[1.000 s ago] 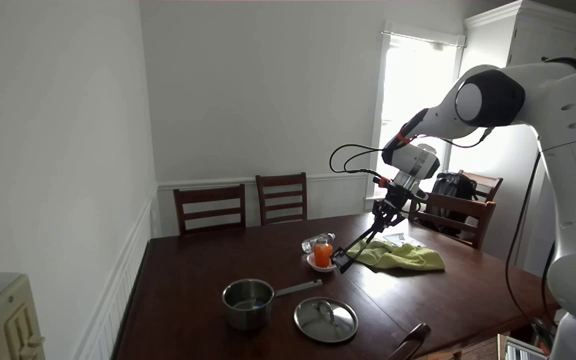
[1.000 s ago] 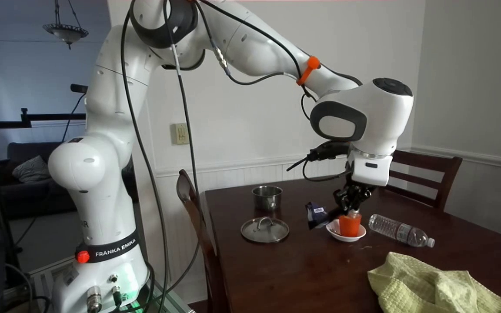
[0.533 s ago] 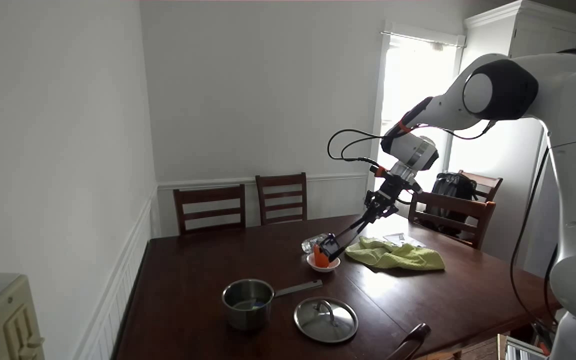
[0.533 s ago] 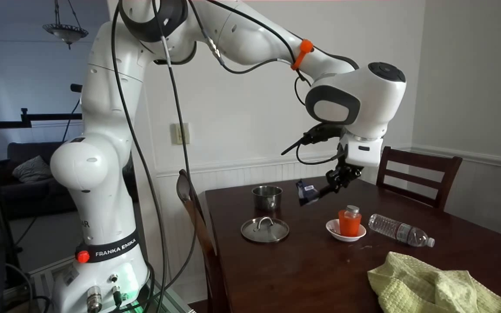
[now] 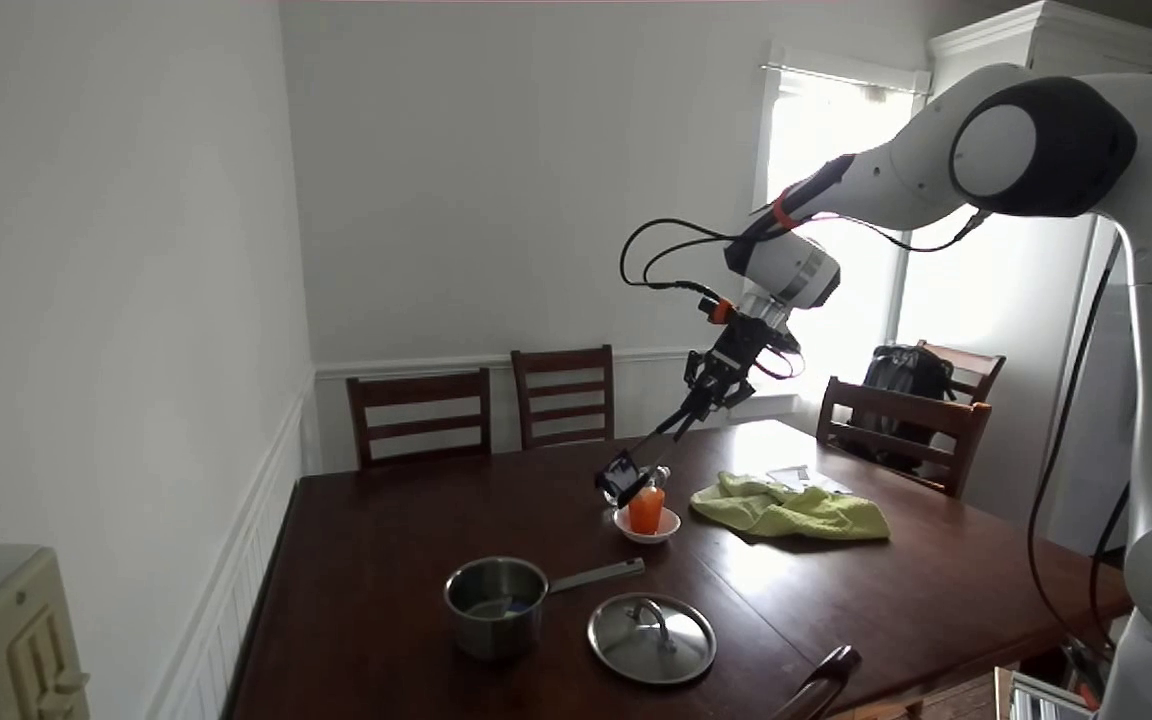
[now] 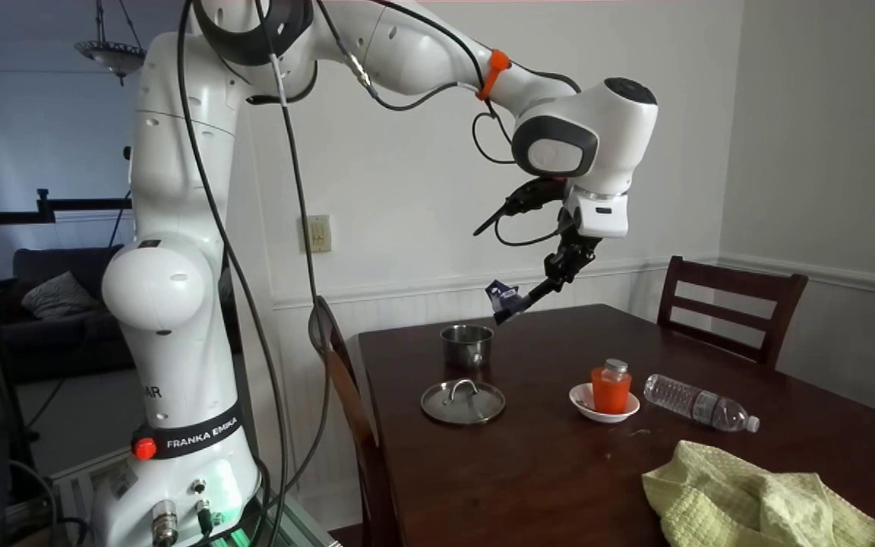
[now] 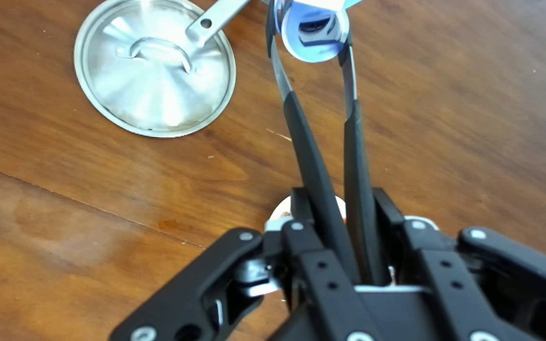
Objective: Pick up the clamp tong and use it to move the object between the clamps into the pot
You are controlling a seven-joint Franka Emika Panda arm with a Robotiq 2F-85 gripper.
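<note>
The gripper (image 7: pixel 344 208) is clamped on the clamp tong (image 7: pixel 311 156), pressing the two black arms near their joined end; the tong slants downward, its tips pinching a small blue-and-white object (image 7: pixel 314 40), perhaps a packet, though the wrist view cuts it off at the top; tips and object hang above the table (image 5: pixel 386 530) with room beneath, higher than the pot (image 5: pixel 498 630) and apart from it; the pot stands upright, a stretch of wood between it and the wall-side edge, its handle pointing toward the table's middle; the lid (image 6: pixel 464 412) lies flat just beside the pot; farther in, a white dish (image 6: pixel 580 398) bears an orange container (image 6: pixel 609 395), a clear bottle (image 6: pixel 703 406) lies nearby on its side, and a yellow-green cloth (image 5: pixel 796 515) is crumpled beyond; the surface is dark wood, with slatted chairs (image 5: pixel 421 390) at its sides, pale walls (image 5: pixel 536 200) and a bright window (image 5: pixel 831 130) behind.
</note>
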